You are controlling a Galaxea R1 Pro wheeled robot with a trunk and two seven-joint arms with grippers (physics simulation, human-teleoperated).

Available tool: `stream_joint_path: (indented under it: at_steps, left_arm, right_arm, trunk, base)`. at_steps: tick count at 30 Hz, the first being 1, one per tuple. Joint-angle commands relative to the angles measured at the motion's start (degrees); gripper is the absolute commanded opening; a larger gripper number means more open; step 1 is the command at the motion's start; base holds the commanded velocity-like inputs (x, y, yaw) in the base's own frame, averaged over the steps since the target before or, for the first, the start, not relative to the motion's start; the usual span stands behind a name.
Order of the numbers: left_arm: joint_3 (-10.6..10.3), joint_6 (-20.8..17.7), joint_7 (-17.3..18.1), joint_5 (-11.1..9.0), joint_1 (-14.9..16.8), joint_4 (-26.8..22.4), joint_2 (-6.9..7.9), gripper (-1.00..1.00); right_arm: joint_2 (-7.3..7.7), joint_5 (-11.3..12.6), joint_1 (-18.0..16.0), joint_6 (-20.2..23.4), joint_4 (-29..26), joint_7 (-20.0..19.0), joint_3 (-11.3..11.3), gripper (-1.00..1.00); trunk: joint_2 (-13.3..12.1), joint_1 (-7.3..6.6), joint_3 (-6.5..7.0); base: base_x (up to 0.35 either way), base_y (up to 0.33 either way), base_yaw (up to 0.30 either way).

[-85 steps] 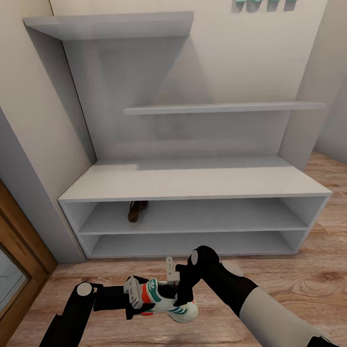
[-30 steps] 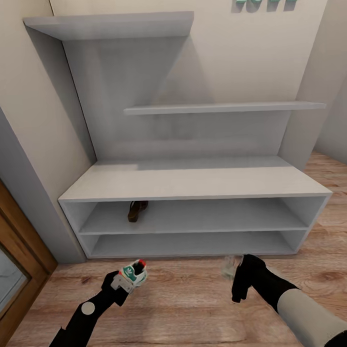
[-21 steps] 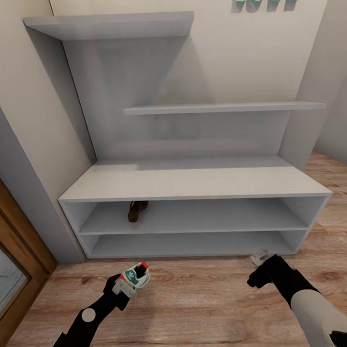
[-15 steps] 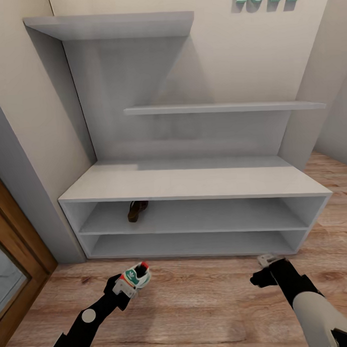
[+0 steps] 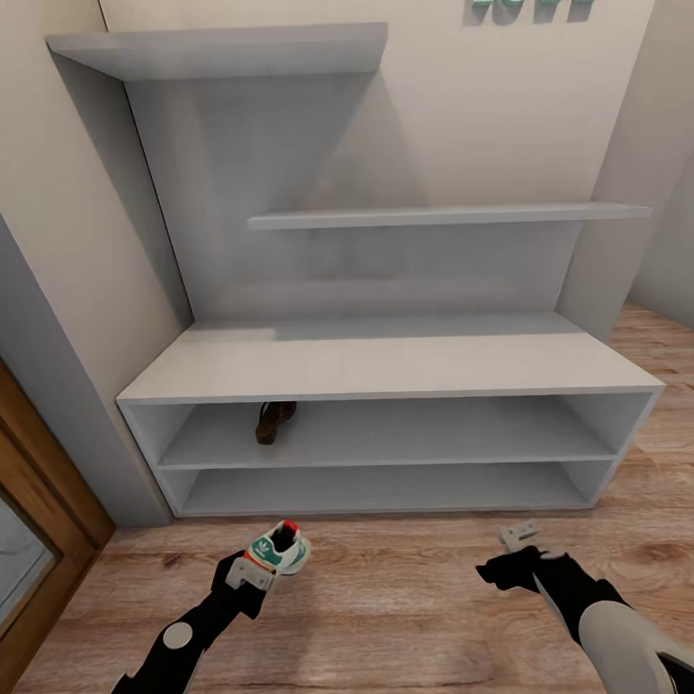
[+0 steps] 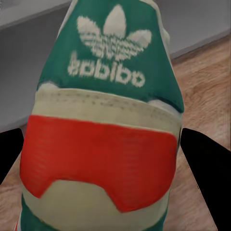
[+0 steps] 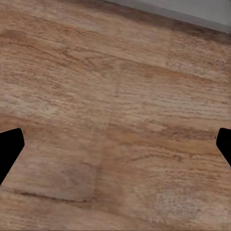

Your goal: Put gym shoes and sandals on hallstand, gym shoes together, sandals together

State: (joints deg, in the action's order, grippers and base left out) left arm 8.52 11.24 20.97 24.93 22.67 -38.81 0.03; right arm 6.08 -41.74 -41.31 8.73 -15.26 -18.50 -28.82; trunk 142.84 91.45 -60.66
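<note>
A wide pale grey-white hallstand (image 5: 388, 366) stands on the light brown wood-plank corridor floor (image 5: 396, 605), backed against the far wall. Its broad flat top is bare. Below the top are two low open shelves. A brown leather sandal (image 5: 274, 422) lies on the upper of these, towards its left end, partly under the top's front edge. Two stepped wall shelves rise above, one high at the left, one lower at the right.
</note>
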Motion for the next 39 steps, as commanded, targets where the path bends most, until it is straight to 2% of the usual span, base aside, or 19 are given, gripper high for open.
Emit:
stream_joint_path:
  at_steps: [1,6,14,16,22,24,39]
  left_arm:
    - [0.01,0.0,0.04,-0.4,0.0,0.08,-0.01,-1.0]
    - [0.01,0.18,0.04,-1.58,0.0,0.3,-0.02,-1.0]
    - [0.01,0.26,-0.02,-2.16,0.0,1.11,-0.08,-1.0]
    - [0.01,0.27,-0.04,-2.98,0.0,1.51,-0.09,-1.0]
    - [0.01,0.27,-0.05,-7.9,0.0,1.86,-0.11,-1.0]
    - [0.01,0.27,-0.09,-11.94,0.0,2.06,-0.11,-1.0]
    - [-0.05,0.27,-0.13,-12.27,0.0,2.13,-0.17,-1.0]
  right_arm:
    - [-0.02,0.0,0.0,-0.5,0.23,0.03,-0.06,1.0]
    - [-0.02,0.03,0.0,-1.94,0.83,0.08,-0.2,1.0]
    - [-0.08,0.07,0.0,-2.48,1.09,-0.01,-0.19,1.0]
    - [-0.09,0.06,0.0,-2.53,1.1,-0.03,-0.19,1.0]
    - [-0.1,0.07,0.0,-2.57,1.16,-0.02,-0.2,1.0]
    - [-0.18,0.02,0.0,-2.58,1.35,-0.02,-0.18,1.0]
    - [-0.34,0.0,0.0,-2.58,1.37,0.04,-0.18,1.0]
  trunk:
    - [0.0,0.0,0.0]
    - [0.0,0.0,0.0]
    - [0.0,0.0,0.0]
    - [0.0,0.0,0.0]
    - [0.0,0.0,0.0]
    - [0.0,0.0,0.0]
    - [0.0,0.0,0.0]
  base:
    - [0.0,0.0,0.0]
    - [0.0,0.0,0.0]
    - [0.0,0.0,0.0]
    - [0.0,0.0,0.0]
    - [0.0,0.0,0.0]
    - [0.0,-0.171,0.0]
    - [-0.063,-0.338,0.0]
